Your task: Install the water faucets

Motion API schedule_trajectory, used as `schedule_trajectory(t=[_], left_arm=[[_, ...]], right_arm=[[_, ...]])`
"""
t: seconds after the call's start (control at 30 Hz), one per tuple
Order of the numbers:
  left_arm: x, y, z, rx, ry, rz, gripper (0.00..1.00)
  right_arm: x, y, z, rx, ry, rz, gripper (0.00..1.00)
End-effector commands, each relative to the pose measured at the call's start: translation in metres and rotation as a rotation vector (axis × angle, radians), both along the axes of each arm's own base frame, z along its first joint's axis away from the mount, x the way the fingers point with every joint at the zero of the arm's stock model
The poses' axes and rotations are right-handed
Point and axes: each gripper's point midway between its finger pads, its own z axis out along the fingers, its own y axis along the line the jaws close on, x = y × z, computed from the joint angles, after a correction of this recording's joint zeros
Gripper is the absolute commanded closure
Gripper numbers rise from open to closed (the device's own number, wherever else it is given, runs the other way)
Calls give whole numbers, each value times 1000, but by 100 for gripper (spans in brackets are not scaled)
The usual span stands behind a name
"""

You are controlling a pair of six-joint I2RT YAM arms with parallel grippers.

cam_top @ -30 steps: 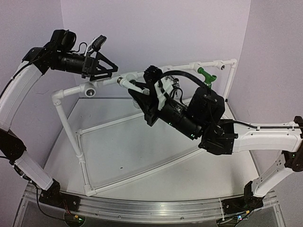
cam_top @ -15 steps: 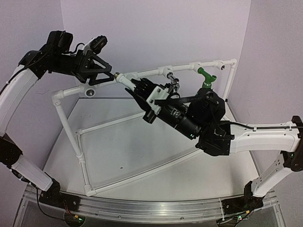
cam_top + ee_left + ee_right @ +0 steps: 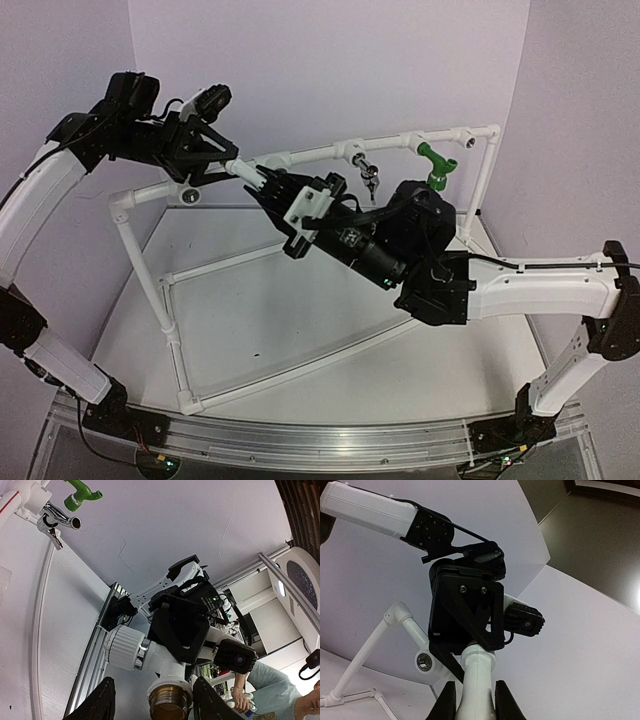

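white faucet (image 3: 479, 667): mid-air, upper left of centre in the top view, between both grippers
right gripper (image 3: 476, 696): clamped on its white body
left gripper (image 3: 155, 690): fingers narrow around the brass threaded end, can't tell if gripping

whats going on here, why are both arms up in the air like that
The right gripper is shut on a white faucet and holds it in mid-air beside the pipe frame. The left gripper has its fingers either side of the faucet's brass threaded end, with a gap on one side. It looks like a handover. A green faucet and a chrome faucet already sit on the frame's top pipe. A socket near its left corner is empty.
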Motion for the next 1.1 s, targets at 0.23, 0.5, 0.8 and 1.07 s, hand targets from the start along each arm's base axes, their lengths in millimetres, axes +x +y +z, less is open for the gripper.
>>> schedule_trajectory(t=[0.23, 0.5, 0.8, 1.07], left_arm=[[-27, 8, 19, -86, -70, -92, 54], [-33, 9, 16, -102, -49, -139, 67], [-35, 10, 19, -121, -56, -158, 100], [-41, 13, 24, -150, -74, -193, 100]], right_arm=[[-6, 3, 39, 121, -65, 30, 100], [-2, 3, 40, 134, -50, 14, 100], [-3, -5, 33, 120, -49, 3, 66], [2, -11, 27, 102, -49, -37, 57]])
